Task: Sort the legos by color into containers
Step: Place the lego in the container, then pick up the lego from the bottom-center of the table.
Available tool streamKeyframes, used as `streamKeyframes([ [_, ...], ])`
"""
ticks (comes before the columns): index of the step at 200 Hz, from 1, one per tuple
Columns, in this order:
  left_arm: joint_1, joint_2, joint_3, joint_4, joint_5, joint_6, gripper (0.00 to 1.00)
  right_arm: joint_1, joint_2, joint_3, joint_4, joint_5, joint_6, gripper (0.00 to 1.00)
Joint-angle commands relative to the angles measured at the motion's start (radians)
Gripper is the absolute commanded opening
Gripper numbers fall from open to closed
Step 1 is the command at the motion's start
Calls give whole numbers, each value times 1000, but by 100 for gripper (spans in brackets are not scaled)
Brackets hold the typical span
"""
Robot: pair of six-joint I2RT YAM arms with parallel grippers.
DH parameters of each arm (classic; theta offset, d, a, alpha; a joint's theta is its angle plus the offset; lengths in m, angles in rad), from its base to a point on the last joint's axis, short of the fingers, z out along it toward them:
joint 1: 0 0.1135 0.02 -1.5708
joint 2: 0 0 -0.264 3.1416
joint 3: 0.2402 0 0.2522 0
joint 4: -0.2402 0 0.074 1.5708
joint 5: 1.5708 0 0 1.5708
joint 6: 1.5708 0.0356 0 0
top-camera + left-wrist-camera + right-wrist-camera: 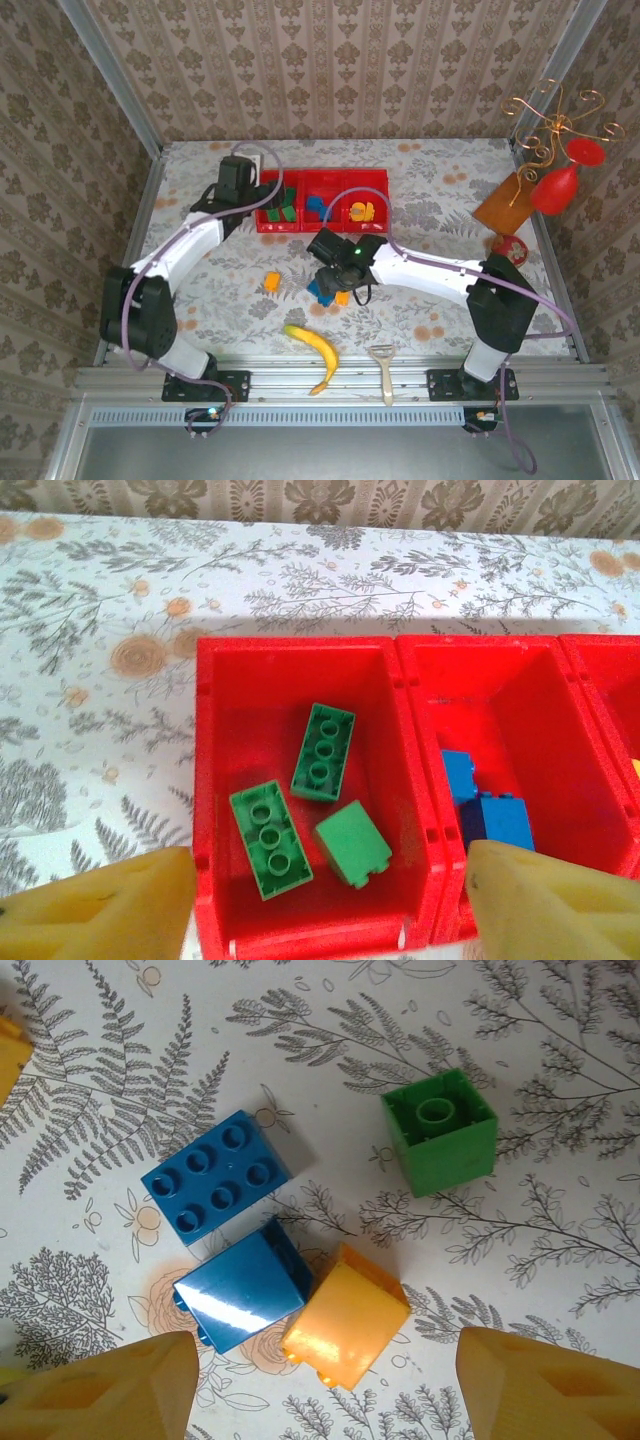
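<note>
hovering both arms over the job here. my left gripper (325,905) hangs above the left compartment of the red tray (300,646), jaws spread with nothing between them. three green bricks (322,752) lie loose in there together, which is the whole point, one colour per bin. the blue bricks (490,820) sit in the middle bin next door. my right gripper (325,1385) is low over a clump on the table, jaws apart and gripping nothing. down there a smooth blue brick (243,1290) touches an orange brick (345,1322), a studded blue brick (215,1178) sits just beside them and a green brick (440,1130) lies apart. i reckon that tight clump makes a clean single pick tricky
</note>
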Motion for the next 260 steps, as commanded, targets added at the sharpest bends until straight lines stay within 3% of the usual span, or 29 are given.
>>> streamKeyframes([
  [1,12,-82,-75,-3,-48,-23,78,12,30,35,-47,-18,-23,69],
  [36,27,-213,-185,-2,-73,-38,86,20,62,58,-61,-26,-38,68],
  [102,87,-395,-355,1,-85,-88,88,28,122,100,-80,-45,-68,68],
  [117,100,-422,-378,-1,-89,-95,93,28,136,109,-86,-51,-74,68],
  [142,120,-448,-394,-12,-90,-99,100,31,157,126,-96,-57,-84,68],
  [260,175,-483,-425,-43,-113,-128,100,34,211,161,-120,-62,-111,68],
])
